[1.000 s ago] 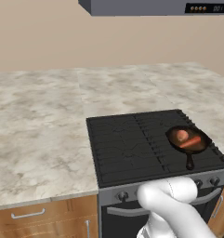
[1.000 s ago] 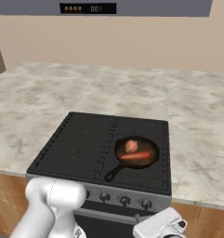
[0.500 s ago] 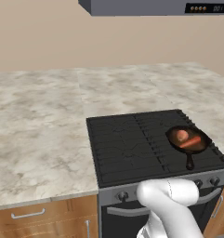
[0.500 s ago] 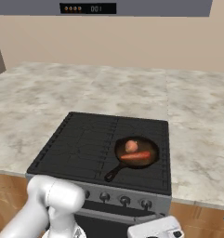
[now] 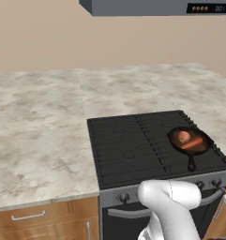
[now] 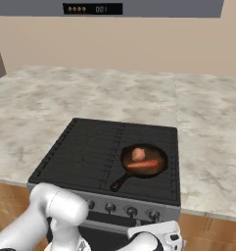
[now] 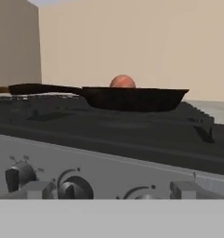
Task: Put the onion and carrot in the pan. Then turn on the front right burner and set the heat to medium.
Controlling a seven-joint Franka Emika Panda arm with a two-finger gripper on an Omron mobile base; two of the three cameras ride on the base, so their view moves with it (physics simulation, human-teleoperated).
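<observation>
Mainly sideways to the left goes the hand at the foot of the right base view since the earlier frames, settling low in front of the stove, while the food hasn't budged. The claw (image 7: 111,190) is released, its two fingertips (image 7: 35,189) spread wide with nothing between them.

Right ahead of the claw is the stove's control panel (image 7: 132,173), close up, with the knobs (image 7: 75,188) lined along it at fingertip level. One knob sits just inside the left fingertip and another further off to that side. Which one governs the target burner, I can't tell from here.

Above and beyond the claw, up on the cooktop (image 6: 90,147), sits the pan (image 7: 132,98), its handle reaching off to the claw's left. The onion (image 7: 122,82) pokes over the far rim. In the right base view the onion (image 6: 138,154) and the carrot (image 6: 142,164) lie together inside the pan (image 6: 157,169), touching or nearly so.

So the loading half looks done: both vegetables are in. The pan rests over the front right burner (image 6: 161,187), by my read. What's left is the heat: get onto the proper knob, turn it on, stop at medium. No knob is gripped yet, so that step hasn't begun.
</observation>
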